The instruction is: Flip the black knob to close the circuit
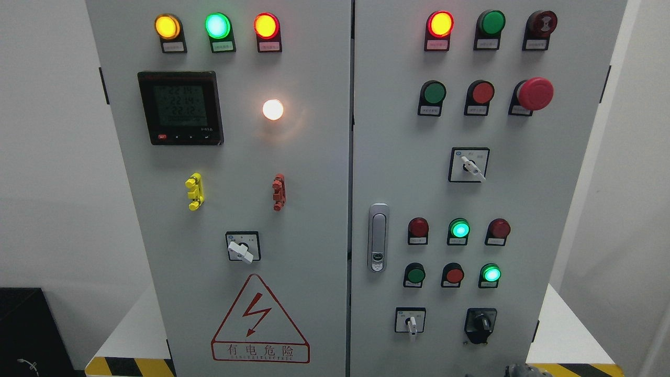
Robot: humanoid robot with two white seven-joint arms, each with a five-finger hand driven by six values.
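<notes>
Evidently the task has not yet begun in any visible way. The black knob (480, 324) sits low on the right-hand door of the grey cabinet (324, 157), at the lower right of that door's controls, and nothing touches it. Its pointer appears to stand roughly upright, though which position closes the circuit cannot be read from this view. A grey shape (526, 370) at the bottom edge, just below and right of the knob, may be part of a robot hand; from which side its arm enters, and whether its fingers are spread or curled, cannot be told. What remains, by this judgement, is the whole of the work: the reach, the grip and the turn.

As to room for moving, bare door panel lies to the right of the knob and beneath it. On its left, near but apart, stands a white-handled selector switch (411, 321). Above it sit a lit green lamp (490, 274) and a red push button (453, 275), so an approach from below or from the right seems the least crowded. The door's right edge and the yellow-and-black hazard stripe (576, 369) at the cabinet foot bound that side. The silver door latch (378, 238) is well apart to the left.
</notes>
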